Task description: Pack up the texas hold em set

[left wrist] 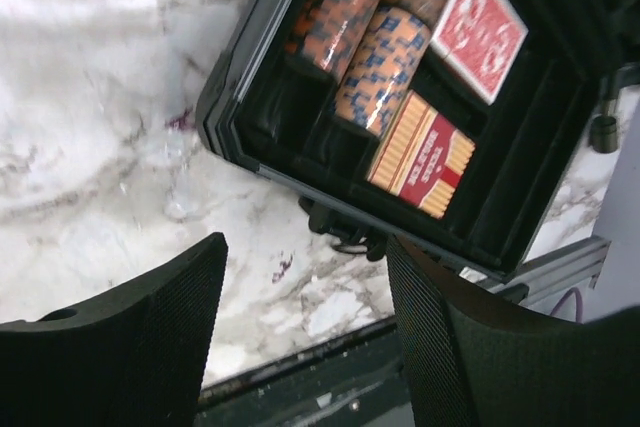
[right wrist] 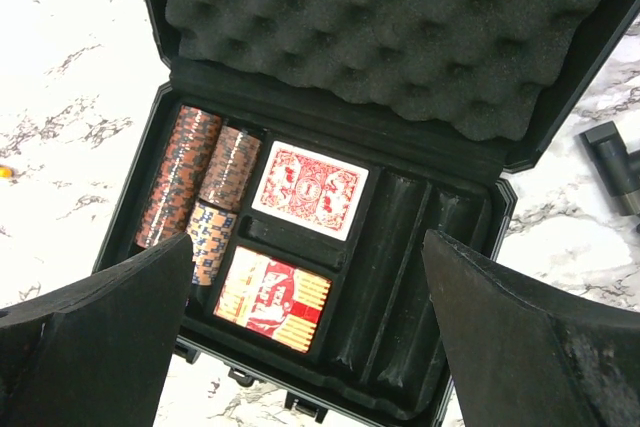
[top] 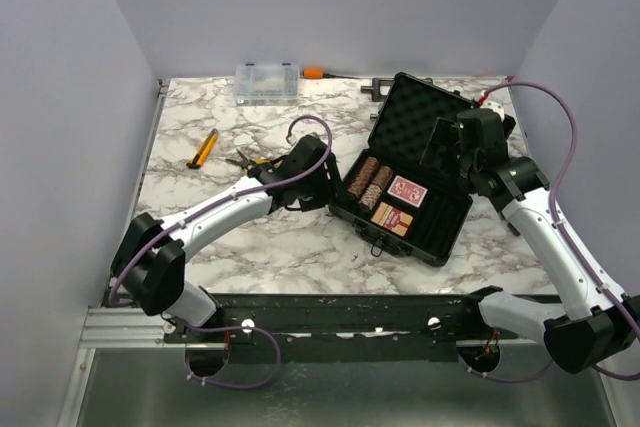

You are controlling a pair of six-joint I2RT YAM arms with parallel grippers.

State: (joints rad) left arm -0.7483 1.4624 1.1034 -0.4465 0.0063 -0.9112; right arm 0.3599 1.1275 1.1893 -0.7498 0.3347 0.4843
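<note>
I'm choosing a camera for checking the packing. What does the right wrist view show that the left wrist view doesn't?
Right wrist only: the raised foam-lined lid. Left wrist only: the metal rail at the table's near edge. Both: the chip rolls, red-backed deck and boxed deck sitting in the case on the marble table, with the right end effector or left end effector open in the foreground.
</note>
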